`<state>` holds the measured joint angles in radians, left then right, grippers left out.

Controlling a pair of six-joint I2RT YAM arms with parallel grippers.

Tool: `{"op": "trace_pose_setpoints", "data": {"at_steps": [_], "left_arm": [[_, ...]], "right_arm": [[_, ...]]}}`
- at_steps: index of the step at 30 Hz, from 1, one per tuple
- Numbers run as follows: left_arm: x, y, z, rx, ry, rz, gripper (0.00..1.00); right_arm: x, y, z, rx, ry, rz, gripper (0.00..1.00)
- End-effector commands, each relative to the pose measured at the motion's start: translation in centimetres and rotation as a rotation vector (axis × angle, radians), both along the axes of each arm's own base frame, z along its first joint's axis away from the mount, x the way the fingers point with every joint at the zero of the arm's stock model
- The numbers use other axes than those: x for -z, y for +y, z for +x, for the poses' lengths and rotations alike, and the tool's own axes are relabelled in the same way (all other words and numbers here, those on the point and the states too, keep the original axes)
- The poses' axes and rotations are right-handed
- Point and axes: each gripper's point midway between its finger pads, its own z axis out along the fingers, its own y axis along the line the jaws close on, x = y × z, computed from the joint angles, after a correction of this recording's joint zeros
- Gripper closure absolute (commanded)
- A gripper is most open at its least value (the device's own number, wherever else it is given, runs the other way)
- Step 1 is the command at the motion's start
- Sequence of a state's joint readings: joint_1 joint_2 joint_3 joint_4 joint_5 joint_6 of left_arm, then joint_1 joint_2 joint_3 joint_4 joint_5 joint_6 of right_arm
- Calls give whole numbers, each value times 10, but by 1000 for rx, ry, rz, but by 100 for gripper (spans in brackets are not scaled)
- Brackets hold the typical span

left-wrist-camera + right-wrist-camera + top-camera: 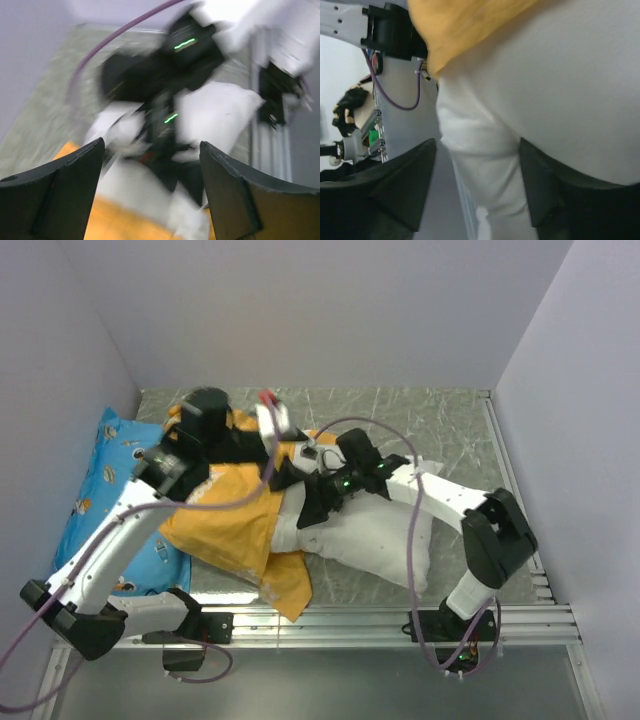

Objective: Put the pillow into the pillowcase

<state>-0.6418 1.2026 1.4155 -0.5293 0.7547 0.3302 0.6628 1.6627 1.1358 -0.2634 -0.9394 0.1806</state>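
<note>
The white pillow (375, 532) lies right of centre on the table. Its left end meets the orange pillowcase (225, 520), which is crumpled at centre left. My right gripper (300, 508) is at the pillow's left end. In the right wrist view it is open (477, 190), with a bulge of pillow (485, 150) between the fingers and orange cloth (465, 25) above. My left gripper (262, 455) hovers over the pillowcase's far edge. In the blurred left wrist view it is open (152, 190) and empty, facing the right gripper's black body (170, 75), with the pillow (220, 112) and the pillowcase (125, 225) below.
A blue cartoon-print pillow (105, 465) lies along the left wall, partly under the left arm and the pillowcase. Grey walls close in the left, back and right sides. A metal rail (400, 620) runs along the near edge. Purple cables (410, 540) loop over the pillow.
</note>
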Motion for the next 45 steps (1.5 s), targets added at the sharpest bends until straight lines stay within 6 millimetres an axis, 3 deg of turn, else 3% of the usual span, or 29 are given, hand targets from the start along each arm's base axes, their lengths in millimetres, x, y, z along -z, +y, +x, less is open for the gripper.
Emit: {"op": "trace_pose_setpoints", "data": {"at_steps": [1, 3, 4, 5, 7, 8, 10, 11, 13, 14, 15, 17, 20, 22, 25, 28, 29, 32, 34, 35, 36, 37, 38, 40, 41, 42, 43, 44, 45], "left_arm": [[-14, 44, 46, -218, 245, -62, 17], [11, 53, 84, -300, 269, 4, 15], [9, 58, 102, -346, 236, 29, 14], [33, 55, 124, -364, 270, 78, 14], [43, 55, 151, -387, 213, 135, 11], [65, 53, 174, -413, 221, 174, 1], [63, 48, 202, -454, 201, 168, 1], [88, 44, 220, -464, 236, 207, 1], [91, 37, 239, -468, 208, 221, 1], [116, 34, 249, -477, 228, 269, 1], [117, 27, 253, -454, 200, 286, 1], [156, 17, 238, -340, 313, 349, 1], [182, 10, 207, -182, 424, 380, 1], [206, 6, 169, -55, 512, 392, 1], [224, 6, 125, 95, 544, 404, 1], [230, 4, 105, 161, 577, 390, 20], [235, 3, 102, 182, 581, 401, 54], [225, -1, 111, 218, 488, 423, 100], [198, -8, 138, 186, 330, 379, 100], [170, -8, 145, 160, 218, 358, 100], [157, -9, 148, 152, 149, 342, 100], [118, -11, 152, 134, -10, 292, 100], [104, -10, 151, 136, -112, 291, 100], [103, -11, 131, 173, -220, 307, 100], [73, -12, 116, 184, -387, 287, 100], [94, -8, 101, 207, -384, 305, 100], [92, -6, 91, 211, -427, 296, 100], [58, -8, 74, 211, -599, 238, 100], [85, -1, 63, 211, -600, 269, 100]], "right_arm": [[-69, -40, 29, 61, -227, 32, 18], [-100, -61, 43, 127, -268, 62, 18], [-117, -67, 55, 160, -310, 80, 18], [-123, -73, 64, 189, -327, 78, 18], [-120, -93, 100, 296, -420, -15, 18], [-107, -99, 117, 337, -419, -73, 18], [-88, -117, 145, 436, -435, -187, 16], [-71, -122, 155, 454, -409, -239, 16], [-51, -131, 162, 474, -400, -309, 14], [-36, -130, 161, 459, -367, -332, 14], [-26, -129, 156, 440, -332, -343, 13], [-1, -117, 133, 327, -241, -333, 17], [29, -110, 106, 241, -180, -336, 25], [38, -106, 100, 223, -177, -327, 32], [34, -102, 101, 218, -174, -299, 39], [29, -101, 95, 208, -170, -277, 43], [28, -101, 93, 203, -170, -272, 43], [8, -105, 91, 208, -184, -225, 29], [-19, -112, 101, 252, -199, -163, 19], [-37, -134, 118, 329, -225, -137, 17], [-62, -140, 128, 360, -244, -82, 14], [-78, -153, 138, 407, -263, -60, 13], [-93, -176, 154, 478, -285, -44, 12], [-122, -196, 176, 553, -339, -24, 11], [-126, -204, 182, 576, -348, -35, 11], [-137, -208, 190, 583, -390, -42, 11], [-132, -209, 195, 573, -395, -59, 11], [-132, -207, 194, 559, -387, -49, 11], [-132, -205, 195, 551, -382, -42, 11]]}}
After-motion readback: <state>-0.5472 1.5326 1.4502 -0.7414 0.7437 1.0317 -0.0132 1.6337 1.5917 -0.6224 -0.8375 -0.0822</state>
